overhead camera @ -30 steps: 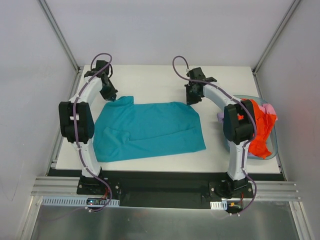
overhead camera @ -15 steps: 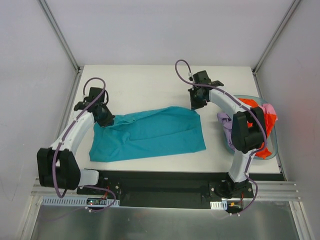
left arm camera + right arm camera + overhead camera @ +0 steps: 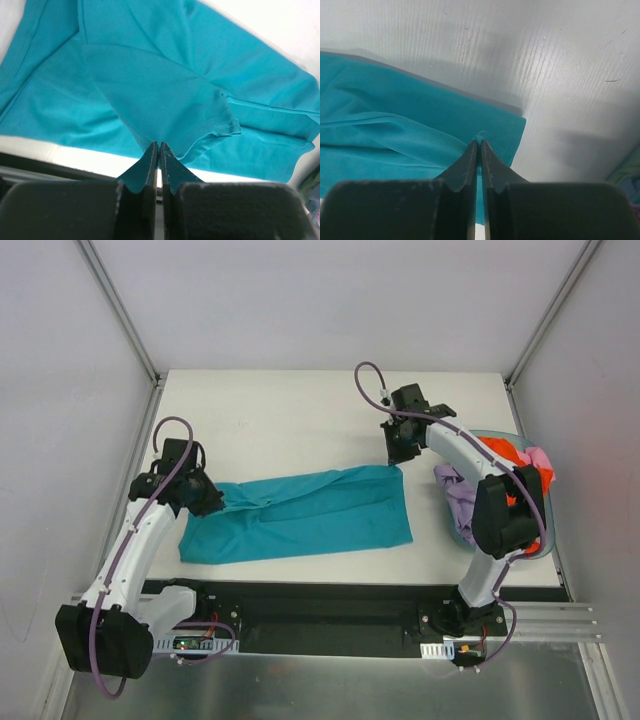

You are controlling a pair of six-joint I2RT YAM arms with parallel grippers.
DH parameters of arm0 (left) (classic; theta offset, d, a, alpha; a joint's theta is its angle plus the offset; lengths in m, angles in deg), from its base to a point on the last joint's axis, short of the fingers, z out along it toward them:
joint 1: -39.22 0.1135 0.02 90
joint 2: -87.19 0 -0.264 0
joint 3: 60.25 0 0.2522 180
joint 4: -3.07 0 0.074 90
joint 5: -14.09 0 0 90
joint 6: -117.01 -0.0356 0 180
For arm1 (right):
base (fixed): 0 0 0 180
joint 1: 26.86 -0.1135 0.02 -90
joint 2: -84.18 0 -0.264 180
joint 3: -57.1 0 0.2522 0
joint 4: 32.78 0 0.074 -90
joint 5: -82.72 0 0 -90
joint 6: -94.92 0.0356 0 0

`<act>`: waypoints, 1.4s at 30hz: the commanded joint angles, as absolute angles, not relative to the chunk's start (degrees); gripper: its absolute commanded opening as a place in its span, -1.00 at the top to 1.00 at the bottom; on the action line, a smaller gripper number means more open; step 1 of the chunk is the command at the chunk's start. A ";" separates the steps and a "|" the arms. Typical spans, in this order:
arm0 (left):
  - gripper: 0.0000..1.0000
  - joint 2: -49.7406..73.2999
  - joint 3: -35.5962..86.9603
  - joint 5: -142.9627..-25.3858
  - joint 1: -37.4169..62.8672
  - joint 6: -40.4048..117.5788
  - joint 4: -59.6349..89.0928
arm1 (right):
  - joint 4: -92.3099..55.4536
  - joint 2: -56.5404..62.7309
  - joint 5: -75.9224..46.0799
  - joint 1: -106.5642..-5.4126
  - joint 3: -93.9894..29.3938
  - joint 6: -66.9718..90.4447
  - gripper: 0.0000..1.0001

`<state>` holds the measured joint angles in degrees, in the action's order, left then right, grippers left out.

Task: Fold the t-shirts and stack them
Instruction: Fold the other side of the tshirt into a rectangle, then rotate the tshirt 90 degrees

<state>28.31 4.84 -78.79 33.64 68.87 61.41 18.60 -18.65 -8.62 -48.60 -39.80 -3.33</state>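
A teal shirt (image 3: 310, 515) lies stretched from left to right across the near half of the white table (image 3: 290, 410), with soft ridges running along its length. The left gripper (image 3: 212, 503) is at the shirt's left end. In its wrist view, its fingers (image 3: 150, 162) are pressed together with a fold of cloth pinched between them. The right gripper (image 3: 397, 462) is at the far right corner of the shirt. Its fingers (image 3: 470, 160) are likewise closed on the hem, right at the corner.

Holding the two ends at once looks deliberate: it keeps the far edge stretched between the arms, so it can travel as one straight line instead of sagging in the middle. The left hold sits nearer than the right, so that edge runs at a slant. My reading is a lengthwise fold in hand and not yet laid flat.

At the right edge of the table stands a basket (image 3: 541, 538) holding an orange garment (image 3: 500, 450) and a purple cloth (image 3: 455, 495) (presumably waiting their turn). No folded stack is visible, so the task seems to be in its early part.
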 commanded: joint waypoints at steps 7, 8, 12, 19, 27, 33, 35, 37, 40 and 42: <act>1.00 35.50 0.55 -81.35 33.69 71.39 69.22 | 20.26 -13.30 -8.25 -48.92 -35.69 -2.81 0.82; 1.00 36.12 -0.34 -82.06 33.69 71.74 69.39 | 20.35 -12.95 -7.99 -48.84 -35.16 -2.46 0.79; 0.71 38.93 -4.99 -79.00 33.69 74.20 73.50 | 20.88 -10.75 -5.72 -49.27 -30.41 0.17 0.33; -0.87 42.89 -4.75 -79.34 33.69 75.61 75.28 | 21.32 -5.65 -3.59 -51.56 -24.17 2.20 -0.93; -0.99 33.50 -2.80 -88.54 33.69 72.89 61.68 | 13.42 -7.74 -18.43 -52.79 -27.93 2.81 -0.93; -0.99 18.74 -2.55 -87.00 33.69 72.97 51.73 | 11.56 -18.11 -25.38 -52.88 -34.18 3.60 -0.93; -0.99 12.78 -0.35 -84.97 33.86 72.01 50.59 | 11.04 -19.18 -26.88 -52.96 -33.31 4.22 -0.93; -0.98 8.37 2.01 -83.48 34.74 71.31 49.09 | 10.77 -19.45 -27.40 -52.88 -31.56 4.48 -0.93; -0.99 -2.08 7.71 -83.30 35.44 69.82 47.95 | 9.72 -18.05 -28.28 -53.05 -26.02 4.75 -0.93; -0.98 -10.52 12.11 -85.05 35.45 69.11 47.60 | 9.80 -16.12 -29.07 -53.40 -20.95 4.75 -0.93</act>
